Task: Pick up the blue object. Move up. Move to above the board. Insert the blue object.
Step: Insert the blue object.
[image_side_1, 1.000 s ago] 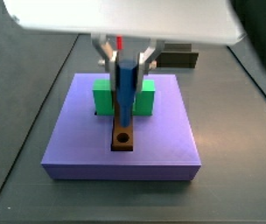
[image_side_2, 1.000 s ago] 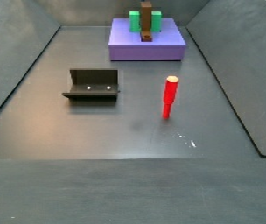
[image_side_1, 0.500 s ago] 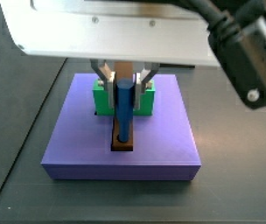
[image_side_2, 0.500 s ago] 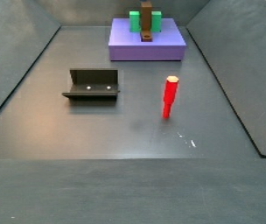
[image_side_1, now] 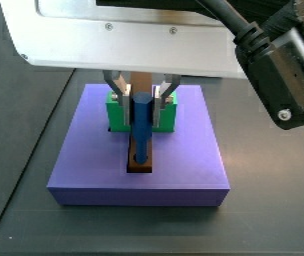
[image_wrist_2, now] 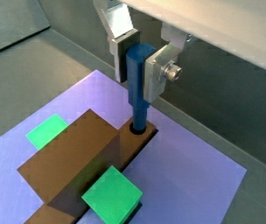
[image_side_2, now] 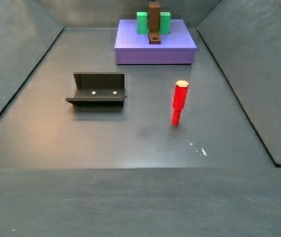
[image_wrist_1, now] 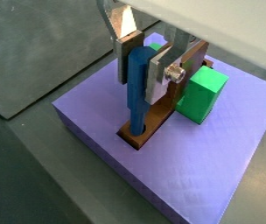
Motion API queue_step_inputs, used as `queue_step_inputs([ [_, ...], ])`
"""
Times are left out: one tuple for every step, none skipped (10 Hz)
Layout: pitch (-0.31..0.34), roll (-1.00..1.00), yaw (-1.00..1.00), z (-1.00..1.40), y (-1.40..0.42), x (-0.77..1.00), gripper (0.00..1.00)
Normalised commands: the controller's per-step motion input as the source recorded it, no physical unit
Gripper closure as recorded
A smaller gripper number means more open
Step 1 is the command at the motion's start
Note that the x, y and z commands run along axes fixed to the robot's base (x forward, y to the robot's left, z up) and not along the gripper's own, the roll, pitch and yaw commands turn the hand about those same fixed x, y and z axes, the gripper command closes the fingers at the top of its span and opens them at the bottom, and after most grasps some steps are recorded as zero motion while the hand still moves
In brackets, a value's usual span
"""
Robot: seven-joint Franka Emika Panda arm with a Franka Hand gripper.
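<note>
Blue object (image_wrist_1: 138,87) upright, lower tip now in board (image_wrist_2: 83,153) hole; 1 s ago tip sat above it. Gripper (image_wrist_1: 147,61) over purple slab (image_wrist_1: 194,166), fingers clamped on blue object. Insertion underway, prob. near done; release next

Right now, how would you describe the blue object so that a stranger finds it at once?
Find the large purple slab; along its top lies the brown board, between two green blocks. The blue object stands upright at the board's hole end, held by the gripper. Unlike the red stick on the floor, it is blue.
</note>
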Motion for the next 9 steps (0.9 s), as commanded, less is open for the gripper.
queue_step_inputs([
  [0.0,0.03,0.0,-0.04,0.0,0.0,1.0],
  [0.0,0.02,0.0,-0.05,0.02,0.0,1.0],
  [0.0,0.0,0.0,-0.05,0.07,0.0,1.0],
  [0.0,0.0,0.01,-0.05,0.1,0.0,1.0],
  [0.0,0.03,0.0,-0.08,0.09,0.0,1.0],
  [0.0,0.0,0.0,-0.07,0.0,-0.04,1.0],
  [0.0,0.05,0.0,-0.07,-0.05,0.0,1.0],
  [0.0,0.13,0.0,-0.11,-0.12,0.0,1.0],
  [0.0,0.17,0.0,-0.14,-0.13,0.0,1.0],
])
